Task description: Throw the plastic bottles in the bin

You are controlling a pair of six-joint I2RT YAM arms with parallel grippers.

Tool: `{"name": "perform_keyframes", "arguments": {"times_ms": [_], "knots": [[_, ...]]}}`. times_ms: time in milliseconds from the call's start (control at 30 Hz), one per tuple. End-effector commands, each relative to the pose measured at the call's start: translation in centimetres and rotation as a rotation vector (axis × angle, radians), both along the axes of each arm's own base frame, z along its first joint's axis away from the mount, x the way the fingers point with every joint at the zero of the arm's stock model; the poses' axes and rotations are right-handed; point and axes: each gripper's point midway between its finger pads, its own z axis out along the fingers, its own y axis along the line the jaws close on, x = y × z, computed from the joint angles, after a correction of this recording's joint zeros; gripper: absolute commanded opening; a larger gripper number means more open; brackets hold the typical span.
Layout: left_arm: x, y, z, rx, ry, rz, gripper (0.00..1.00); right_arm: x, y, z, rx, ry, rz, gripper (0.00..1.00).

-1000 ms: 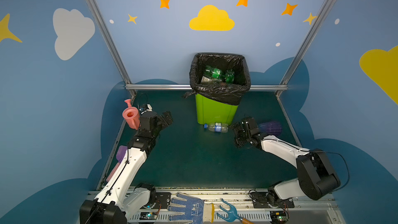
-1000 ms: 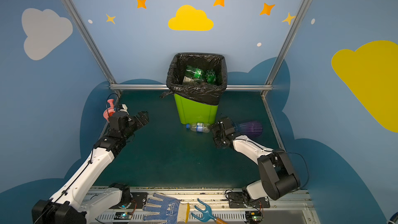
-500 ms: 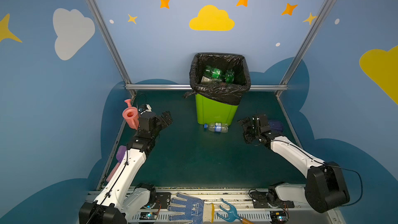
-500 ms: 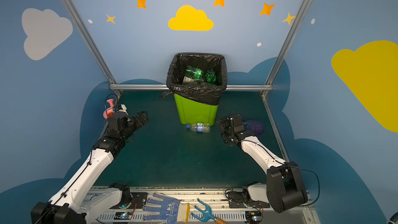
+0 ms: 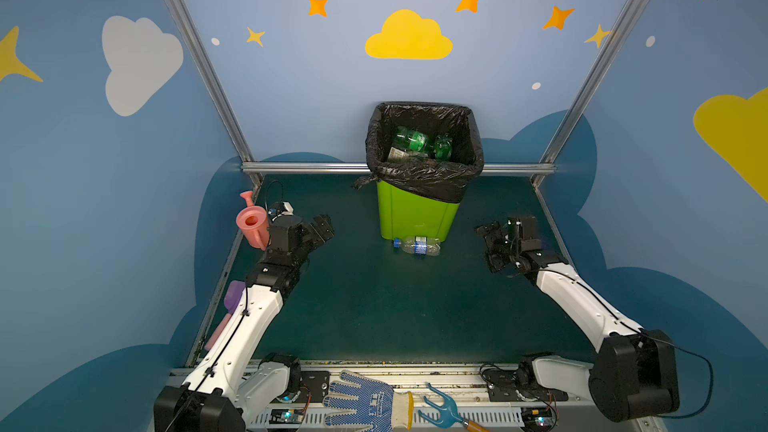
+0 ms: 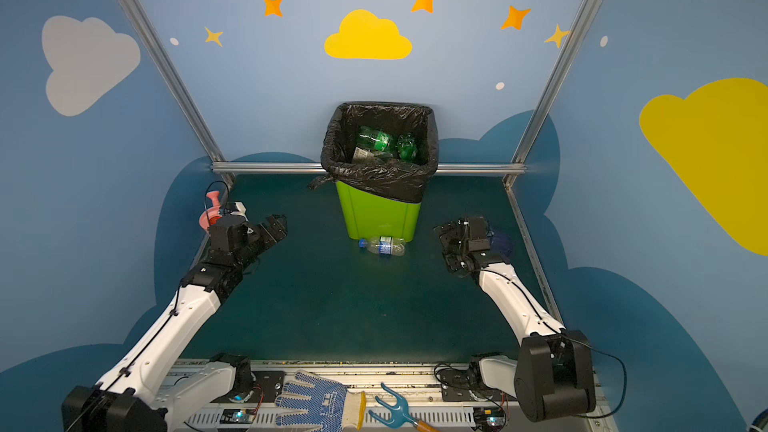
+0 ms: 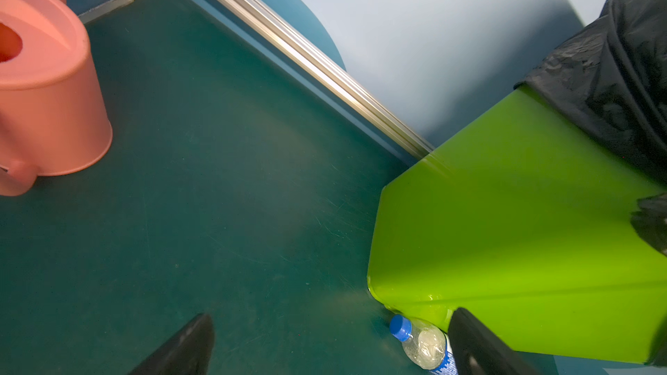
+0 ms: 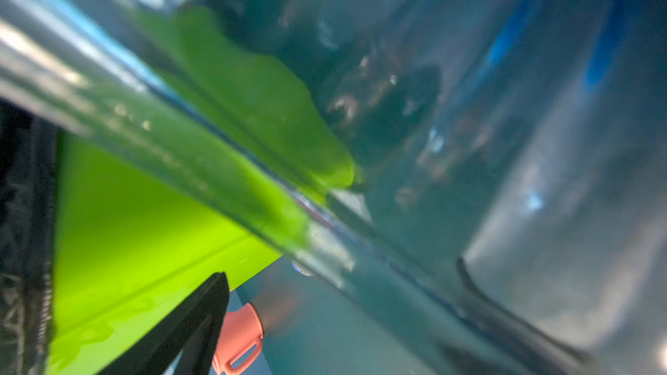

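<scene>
In both top views a lime-green bin (image 5: 415, 218), lined with a black bag (image 5: 424, 178), is standing at the centre back of the frame. Green plastic bottles (image 5: 411, 143) are lying inside it. A clear bottle (image 5: 417, 246) with a blue cap is lying on its side on the dark green mat (image 5: 374, 305), against the bin's foot. At centre left the left gripper (image 5: 323, 231) is hovering just beside a pink watering can (image 5: 251, 224), its fingers spread wide and empty. At centre right the right gripper (image 5: 489, 248) is gaping wide too, with nothing visibly between its fingers. A blue-purple vase (image 6: 500, 241) is sitting close behind it.
</scene>
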Motion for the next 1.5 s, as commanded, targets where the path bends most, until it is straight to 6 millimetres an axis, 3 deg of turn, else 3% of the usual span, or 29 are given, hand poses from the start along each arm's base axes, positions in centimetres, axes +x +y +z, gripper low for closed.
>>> {"name": "perform_keyframes", "arguments": {"times_ms": [0, 700, 967, 1467], "knots": [[0.1, 0.0, -0.3, -0.009, 0.0, 0.002, 1.0, 0.4, -0.7, 1.6, 0.002, -0.03, 0.012, 0.97], [0.6, -0.4, -1.5, -0.033, 0.039, -0.003, 1.0, 2.6, -4.4, 3.2, 0.07, -0.05, 0.042, 0.97], [0.7, -0.5, -2.0, -0.039, 0.057, -0.005, 1.0, 4.3, -6.0, 6.0, 0.086, -0.12, 0.075, 0.97], [0.7, -0.4, -3.1, -0.033, 0.095, 0.004, 1.0, 4.7, -7.6, 8.5, 0.108, -0.171, 0.077, 0.98]]}}
